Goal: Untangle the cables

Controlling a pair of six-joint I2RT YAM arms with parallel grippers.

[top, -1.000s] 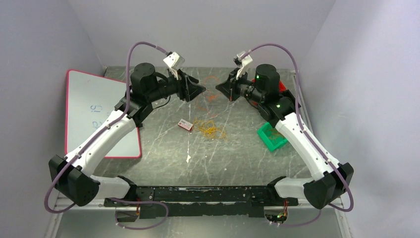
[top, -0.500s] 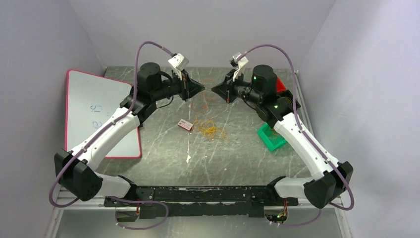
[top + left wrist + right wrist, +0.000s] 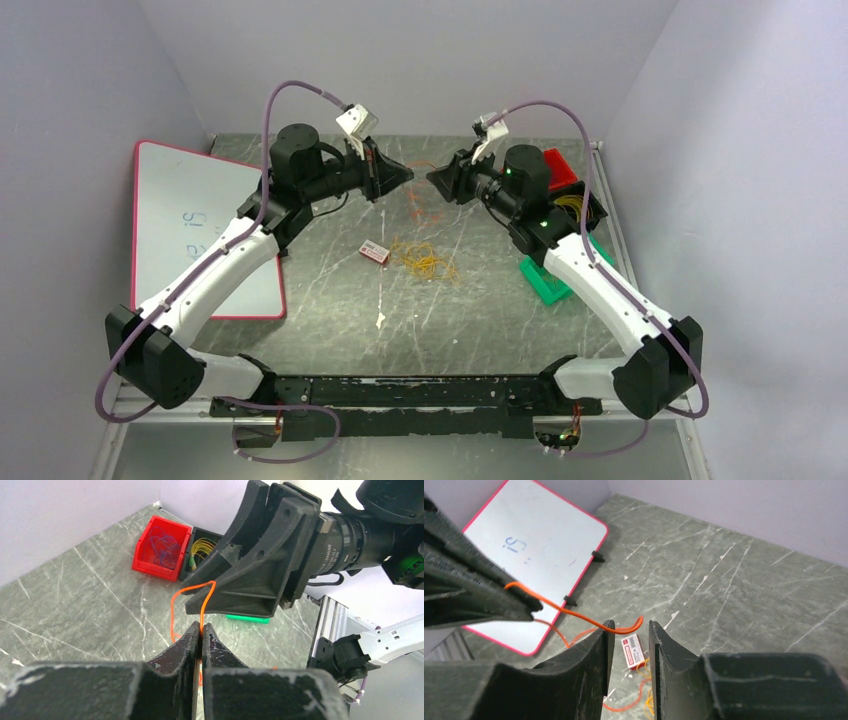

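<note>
The left gripper (image 3: 201,630) is pinched tight on a thin orange cable (image 3: 202,600); its two fingers meet with only the strand between them. Above the grip the cable rises, bends over and ends in a short loop just in front of the other arm's fingers.

The right gripper (image 3: 630,625) faces it tip to tip, with its jaws parted by a narrow gap. The curled end of the same cable lies across that gap at the fingertips, resting on the edge of one finger (image 3: 606,630) — nothing clamps it there.

Both grippers hang above the far middle of the desk (image 3: 470,310), very close together but not touching. Beneath them more orange cable lies in loops (image 3: 425,195) on the desk.

Nearer the middle of the desk is a loose heap of yellow and orange cables (image 3: 427,262). A small red-and-white box (image 3: 374,251) lies just to the left of the heap.

Toward the far right corner a red bin (image 3: 161,547) and a black bin (image 3: 196,535) stand side by side, the black one holding yellow coils (image 3: 204,546). A green bin (image 3: 545,282) sits by the right edge, partly under the right arm. A whiteboard (image 3: 195,225) with a pink border lies along the left edge — a little blue writing shows on it.
</note>
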